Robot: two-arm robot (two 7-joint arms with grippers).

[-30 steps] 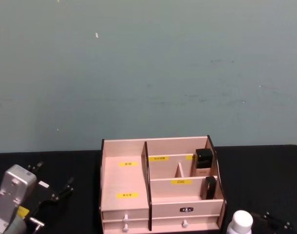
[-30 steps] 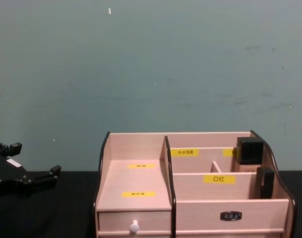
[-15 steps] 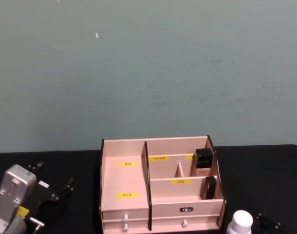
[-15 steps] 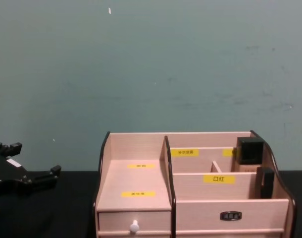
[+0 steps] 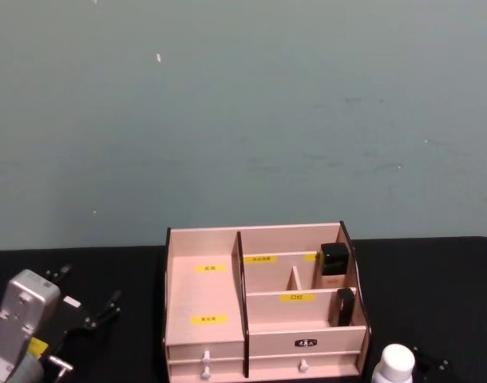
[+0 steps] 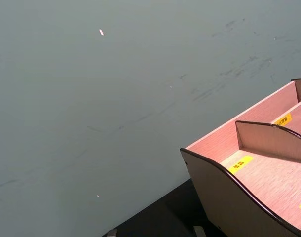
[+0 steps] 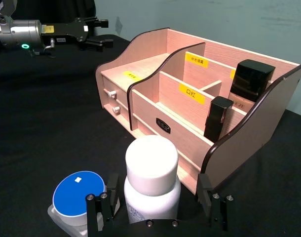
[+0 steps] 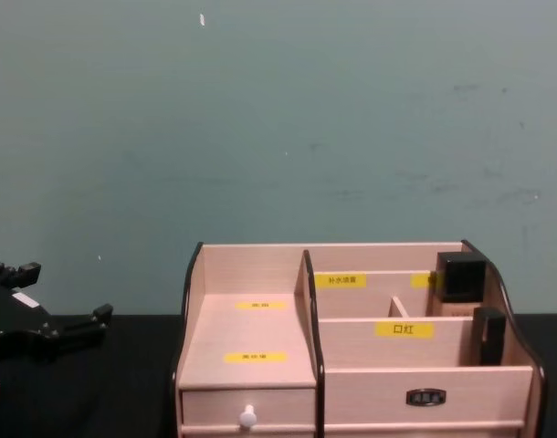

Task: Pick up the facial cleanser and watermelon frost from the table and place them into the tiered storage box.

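Right gripper (image 7: pixel 159 190), open, empty, straddling white-capped bottle (image 7: pixel 151 158); risk: closing finger nudges adjacent blue-lidded jar (image 7: pixel 77 196); left gripper (image 5: pixel 90 286) parked, open

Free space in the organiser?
Tiered storage box: left stepped bay, outer wall to centre divider, is bare; right bays are free left of their black-capped items. Crowded off the front right corner: white-capped bottle, blue-lidded jar, right gripper straddling the bottle.

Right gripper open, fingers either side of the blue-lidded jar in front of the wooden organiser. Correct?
No. In the right wrist view the right gripper is open around the white-capped bottle, in front of the wooden organiser; the blue-lidded jar sits beside the bottle. The left gripper is parked at the left.
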